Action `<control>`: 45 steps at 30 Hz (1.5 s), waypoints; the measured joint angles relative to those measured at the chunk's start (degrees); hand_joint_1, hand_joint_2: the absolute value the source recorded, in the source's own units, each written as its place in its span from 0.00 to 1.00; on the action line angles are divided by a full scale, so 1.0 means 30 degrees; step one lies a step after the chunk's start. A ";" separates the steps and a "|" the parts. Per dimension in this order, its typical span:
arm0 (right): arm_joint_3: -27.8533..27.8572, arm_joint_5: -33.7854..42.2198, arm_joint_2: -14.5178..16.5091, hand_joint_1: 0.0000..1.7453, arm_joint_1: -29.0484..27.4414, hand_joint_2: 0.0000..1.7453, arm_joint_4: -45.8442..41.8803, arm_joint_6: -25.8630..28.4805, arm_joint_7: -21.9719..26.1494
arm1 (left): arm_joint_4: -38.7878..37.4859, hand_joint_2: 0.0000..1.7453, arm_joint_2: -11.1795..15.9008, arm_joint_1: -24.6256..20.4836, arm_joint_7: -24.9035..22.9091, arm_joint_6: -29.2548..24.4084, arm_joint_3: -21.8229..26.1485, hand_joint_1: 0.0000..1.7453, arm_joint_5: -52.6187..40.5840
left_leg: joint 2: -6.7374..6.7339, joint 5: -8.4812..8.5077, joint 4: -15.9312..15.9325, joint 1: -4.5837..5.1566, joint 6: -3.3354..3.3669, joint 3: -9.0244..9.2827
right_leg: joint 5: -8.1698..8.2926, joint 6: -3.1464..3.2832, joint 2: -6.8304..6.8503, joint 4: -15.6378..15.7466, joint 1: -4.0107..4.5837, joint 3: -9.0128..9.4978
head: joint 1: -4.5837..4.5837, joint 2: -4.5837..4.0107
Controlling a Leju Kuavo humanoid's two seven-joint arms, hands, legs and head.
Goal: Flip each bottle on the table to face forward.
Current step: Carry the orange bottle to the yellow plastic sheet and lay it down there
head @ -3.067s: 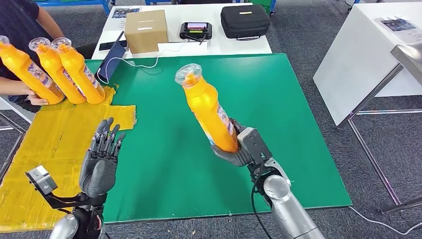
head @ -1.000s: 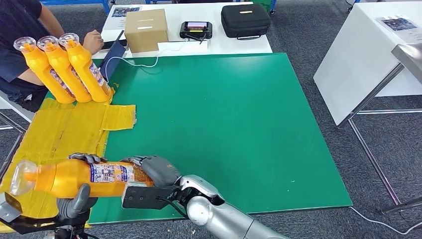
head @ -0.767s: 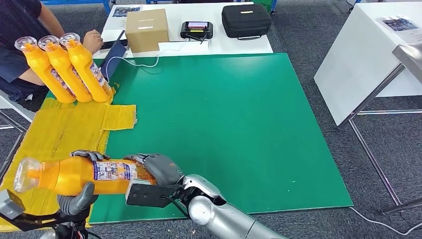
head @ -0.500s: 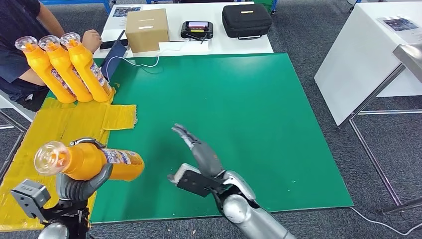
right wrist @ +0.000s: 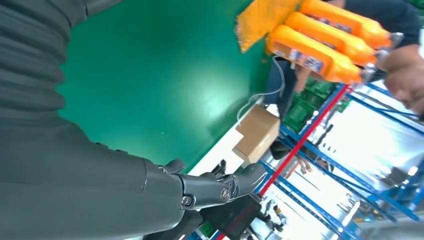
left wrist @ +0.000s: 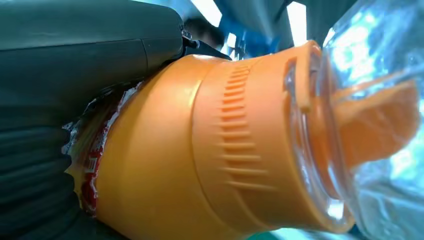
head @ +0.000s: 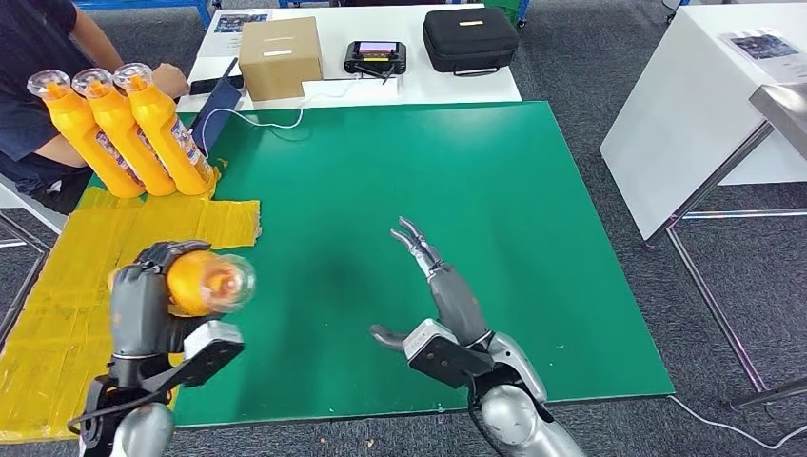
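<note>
Silver arms, grey robot hand (head: 447, 300), dark fingers (head: 411, 236)

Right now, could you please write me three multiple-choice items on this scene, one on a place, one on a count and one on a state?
1. Where do the standing orange bottles sit?
A. On the white table
B. At the far left by the yellow sheet, beside a person
C. On the floor at the right

2. How many orange bottles stand in that row?
A. Three
B. One
C. Five

3. What is the right hand doing?
A. Gripping a bottle
B. Pressing the black case
C. Holding nothing, fingers spread over the green mat

Answers: 1 B, the row stands at the far left edge next to the seated person. 2 A, three clear caps line up side by side. 3 C, the hand is bare, while the left hand grips the held bottle.
</note>
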State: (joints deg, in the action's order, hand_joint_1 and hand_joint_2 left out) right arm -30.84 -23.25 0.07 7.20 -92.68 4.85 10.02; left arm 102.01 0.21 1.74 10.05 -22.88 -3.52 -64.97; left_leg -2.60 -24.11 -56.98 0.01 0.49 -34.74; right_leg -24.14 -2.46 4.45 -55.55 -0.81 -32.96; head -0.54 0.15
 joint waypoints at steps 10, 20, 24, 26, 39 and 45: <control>0.0626 0.0988 -0.0067 0.00 0.0064 1.00 -0.0756 -0.0930 0.0075 | -0.7144 0.50 0.2086 -0.1091 -0.3086 0.0987 -0.0513 0.00 -0.5934 | -0.0046 0.0002 0.0001 -0.0001 -0.0002 0.0007 | 0.0002 -0.0001 -0.0037 -0.0006 0.0004 -0.0004 | 0.0003 0.0000; 0.0614 0.1076 -0.0053 0.00 0.0285 1.00 -0.0748 -0.1054 -0.0126 | -1.0559 0.00 0.3067 -0.2210 -0.4088 0.1628 -0.0854 0.00 -0.6683 | -0.0019 0.0002 0.0006 0.0000 -0.0002 0.0028 | -0.0002 0.0003 -0.0017 -0.0004 -0.0001 0.0034 | 0.0000 0.0000; 0.0612 0.1074 -0.0055 0.00 0.0283 1.00 -0.0748 -0.1054 -0.0149 | -1.1017 0.00 0.3311 -0.2357 -0.4247 0.1499 -0.0860 0.00 -0.6864 | -0.0022 0.0010 0.0006 -0.0002 -0.0004 0.0045 | 0.0000 0.0003 -0.0020 -0.0006 0.0001 0.0041 | 0.0000 0.0000; 0.0612 0.1070 -0.0062 0.00 0.0279 1.00 -0.0748 -0.1054 -0.0169 | -1.1070 0.00 0.3422 -0.2351 -0.4276 0.1415 -0.0863 0.00 -0.6917 | -0.0024 0.0013 0.0006 -0.0003 -0.0004 0.0045 | 0.0001 0.0003 -0.0020 -0.0007 0.0003 0.0042 | -0.0002 0.0000; 0.0914 -0.2631 0.0520 0.00 -0.2000 0.00 -0.2106 0.5670 0.3607 | -0.4496 0.00 0.1281 0.0146 0.4476 0.1612 0.0341 0.00 0.9658 | -0.0016 -0.0022 0.0000 0.0022 0.0016 -0.0031 | -0.0011 -0.0001 -0.0013 0.0001 -0.0016 -0.0009 | -0.0004 0.0000; 0.0330 -0.3110 0.0776 0.00 -0.2646 0.00 -0.2495 0.8591 0.4464 | 0.0187 0.00 -0.0720 0.1705 0.6691 0.2812 0.0062 0.00 1.6878 | -0.0054 -0.0057 0.0003 0.0035 0.0040 -0.0013 | -0.0015 -0.0007 -0.0047 0.0017 -0.0025 -0.0015 | 0.0002 0.0000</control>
State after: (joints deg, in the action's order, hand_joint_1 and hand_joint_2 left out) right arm -29.85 -32.58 2.40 -0.74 -100.16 30.62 23.41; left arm 102.57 -1.95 6.85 30.12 -14.45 -3.34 -14.34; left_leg -2.76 -24.28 -56.97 0.11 0.61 -34.78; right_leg -24.19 -2.48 4.31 -55.50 -0.88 -33.00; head -0.54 0.15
